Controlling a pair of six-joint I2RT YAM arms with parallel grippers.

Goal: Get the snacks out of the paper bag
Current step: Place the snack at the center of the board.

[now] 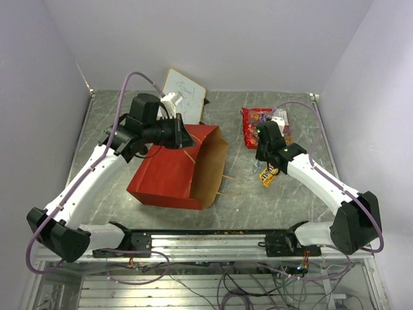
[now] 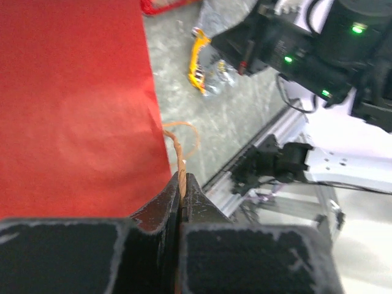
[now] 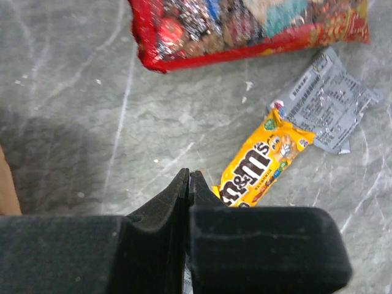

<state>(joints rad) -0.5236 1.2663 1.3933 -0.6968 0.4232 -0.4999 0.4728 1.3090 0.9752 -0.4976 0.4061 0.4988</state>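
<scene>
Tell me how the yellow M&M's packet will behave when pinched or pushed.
The yellow packet looks light and floppy: thin crinkled film, so it would probably sag from a pinch. Its glossy wrapper may slip. Lying flat, it should slide, not roll.

The grey, marbled table (image 1: 271,194) is carrying a red paper bag (image 1: 164,174), which is lying on its side left of centre with its brown mouth opening toward the right. A white board (image 1: 187,90) is standing tilted at the far edge. On the right a large red candy bag (image 3: 245,24) is lying flat. Just nearer, a yellow packet (image 3: 260,162) is touching a silver packet (image 3: 327,101).
</scene>
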